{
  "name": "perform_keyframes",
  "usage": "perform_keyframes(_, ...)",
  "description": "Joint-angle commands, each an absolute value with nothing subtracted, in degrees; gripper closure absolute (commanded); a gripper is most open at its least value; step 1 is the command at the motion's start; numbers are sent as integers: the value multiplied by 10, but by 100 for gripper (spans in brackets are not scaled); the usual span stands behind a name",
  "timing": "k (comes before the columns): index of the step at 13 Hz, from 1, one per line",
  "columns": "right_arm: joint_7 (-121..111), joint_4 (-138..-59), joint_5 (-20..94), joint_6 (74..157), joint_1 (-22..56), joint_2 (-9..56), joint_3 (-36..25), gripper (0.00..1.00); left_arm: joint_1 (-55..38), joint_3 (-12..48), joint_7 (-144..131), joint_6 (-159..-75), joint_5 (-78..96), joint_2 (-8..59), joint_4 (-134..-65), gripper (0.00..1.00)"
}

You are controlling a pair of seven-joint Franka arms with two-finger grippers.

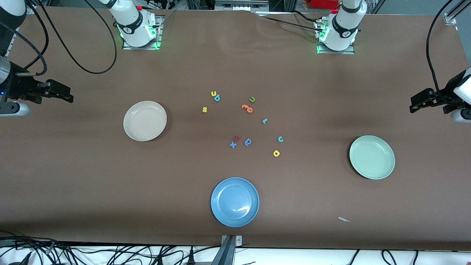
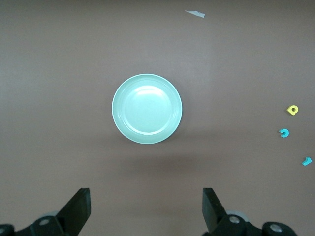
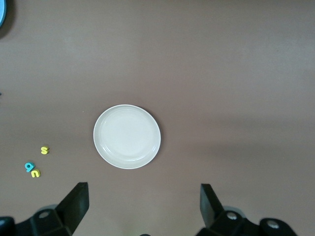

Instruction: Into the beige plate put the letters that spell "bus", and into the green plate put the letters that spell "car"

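A: Start with the plates. Where do they sit against the arms?

B: The beige plate [image 1: 144,120] lies toward the right arm's end of the table, and the green plate [image 1: 372,157] toward the left arm's end, a bit nearer the front camera. Both are bare. A blue plate [image 1: 234,201] sits nearest the front camera, between them.

A: And the grippers?

B: The right gripper [image 1: 59,92] hangs at its own end of the table, out past the beige plate, fingers spread wide with nothing between them. The left gripper [image 1: 423,101] mirrors it out past the green plate, equally spread and holding nothing. Both arms wait.

A: So which arm for which word?

B: I judge by nearness. The teal "b" [image 1: 217,98] and yellow "u" [image 1: 213,94] touch each other, with the yellow "s" [image 1: 205,109] just beside them, all on the beige plate's side of the cluster, so the right arm is closer. The teal "c" [image 1: 280,139], yellow "a" [image 1: 276,153] and thin teal "r" [image 1: 264,120] lie on the green plate's side, apart from one another, favouring the left arm. The "r" has a visible long axis, running diagonally from near left to far right in the front camera's view.

A: Their look?

B: Tiny, flat, lying on the brown table [image 1: 110,176]; likely a fiddly pinch.
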State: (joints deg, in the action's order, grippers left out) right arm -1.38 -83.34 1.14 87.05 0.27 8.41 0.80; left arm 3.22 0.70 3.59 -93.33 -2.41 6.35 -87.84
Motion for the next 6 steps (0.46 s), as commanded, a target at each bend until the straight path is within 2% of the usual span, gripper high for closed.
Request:
perform_keyframes(1,-11,-845,3,874,2,70,10,0,36,10,49,-920,-13,60,-871,0)
perform_keyframes(6,-6,-845,3,874,12,70,11,0,37,10,49,-920,-13,60,-870,0)
